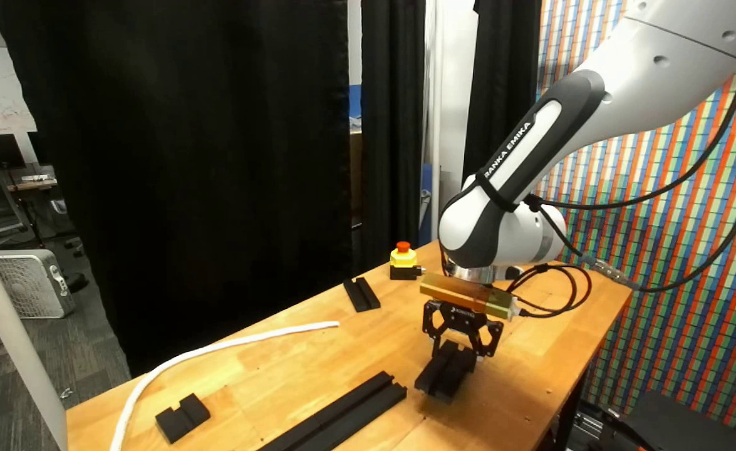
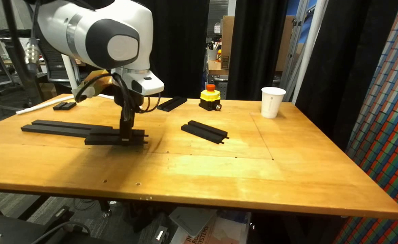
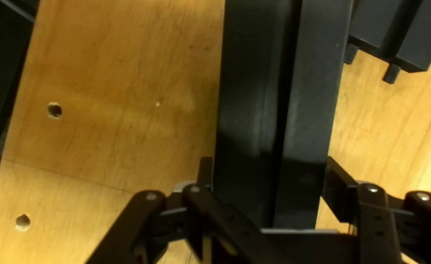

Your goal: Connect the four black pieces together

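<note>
Black bar [image 3: 263, 110] fills your gripper [image 3: 270, 172], jaws pinching its width; the wrist view crops its twelve o'clock end and another bar [image 3: 402, 29] at one o'clock.

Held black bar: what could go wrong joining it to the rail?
The held bar and rail sit at different angles in the wrist view, so the rail's pegs could miss or jam. The bar's free end reaches past those pegs, so a sideways move might knock the rail. In an exterior view the gripper clamps off-centre, so the bar may pivot when pushed.
</note>
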Tool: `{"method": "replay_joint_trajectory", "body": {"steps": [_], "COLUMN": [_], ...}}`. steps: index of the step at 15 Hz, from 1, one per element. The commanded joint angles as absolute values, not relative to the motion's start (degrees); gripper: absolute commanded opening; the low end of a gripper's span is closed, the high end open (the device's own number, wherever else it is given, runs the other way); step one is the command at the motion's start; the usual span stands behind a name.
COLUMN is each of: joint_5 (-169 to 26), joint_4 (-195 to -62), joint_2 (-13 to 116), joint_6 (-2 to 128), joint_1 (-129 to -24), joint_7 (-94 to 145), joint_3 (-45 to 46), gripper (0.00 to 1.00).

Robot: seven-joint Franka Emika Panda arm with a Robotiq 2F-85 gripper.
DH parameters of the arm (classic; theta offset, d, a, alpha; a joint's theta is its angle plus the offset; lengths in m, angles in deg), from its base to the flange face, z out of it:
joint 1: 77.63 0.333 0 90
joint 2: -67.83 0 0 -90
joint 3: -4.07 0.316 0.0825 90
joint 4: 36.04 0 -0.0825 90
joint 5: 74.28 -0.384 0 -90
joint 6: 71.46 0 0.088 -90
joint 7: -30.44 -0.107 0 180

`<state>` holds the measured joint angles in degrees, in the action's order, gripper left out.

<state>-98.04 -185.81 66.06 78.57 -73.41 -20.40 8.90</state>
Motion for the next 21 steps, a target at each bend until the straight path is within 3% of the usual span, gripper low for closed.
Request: {"method": "replay_joint_trajectory", "body": {"steps": [1, 21], "joint_5": [-100.59, -85.08], "joint_4": [-182.02, -177.07], "joint_2": [63.88, 60.27], "joint_6": [79.21, 77.09], "joint_1": [-72.53, -69.87], "joint_7": [-26.48, -53.55], "joint_3": [9.33, 7.59], "gripper": [0.46, 0.46]}}
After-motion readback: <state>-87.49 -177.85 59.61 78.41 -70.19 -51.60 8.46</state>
